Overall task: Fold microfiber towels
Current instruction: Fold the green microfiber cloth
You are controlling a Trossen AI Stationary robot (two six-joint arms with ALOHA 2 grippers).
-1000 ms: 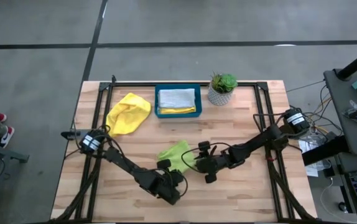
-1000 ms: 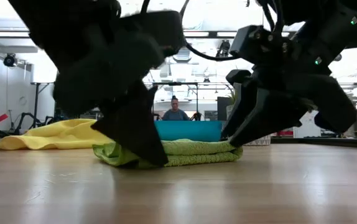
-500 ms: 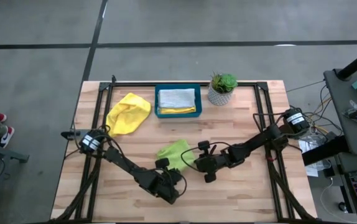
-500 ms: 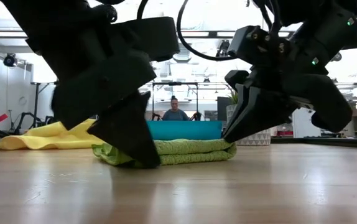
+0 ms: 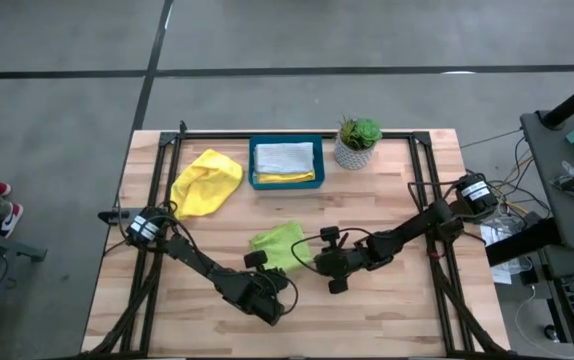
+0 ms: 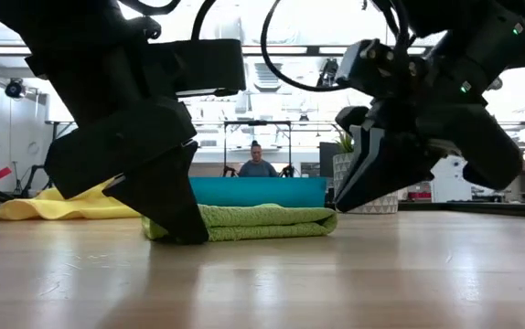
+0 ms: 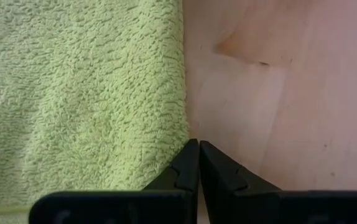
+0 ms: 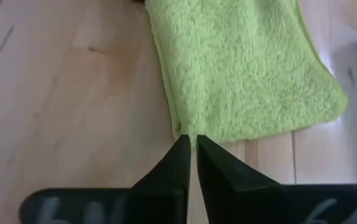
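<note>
A lime green towel (image 5: 278,243) lies folded flat on the wooden table, also in the low view (image 6: 262,220). My left gripper (image 7: 198,144) is shut, with its tips at one near corner of this towel (image 7: 85,93). From above it is just near-left of the towel (image 5: 264,267). My right gripper (image 8: 191,138) is shut at the towel's other near corner (image 8: 247,68), at the towel's right end (image 5: 305,258). My left gripper has its shut fingertips against the green towel's side edge, beside its near corner (image 7: 183,134). The fingers slant down from the table's near side onto the tabletop. The towel lies flat, and no cloth shows between the fingers. My right gripper touches the green towel's corner (image 8: 180,132) with its shut fingertips, slanting down from the table's right side. Whether any cloth is pinched between the tips I cannot tell. The towel stays flat on the table.
A crumpled yellow towel (image 5: 207,182) lies at the far left. A teal tray (image 5: 253,163) holding folded towels stands at the far middle, with a potted plant (image 5: 357,143) to its right. A person (image 6: 258,165) sits in the room beyond the table.
My left gripper has gone a little toward the table's left edge and tipped at the wrist. The green towel has slid slightly the same way, still folded and flat. In the low view its right end has drawn in toward the left.
</note>
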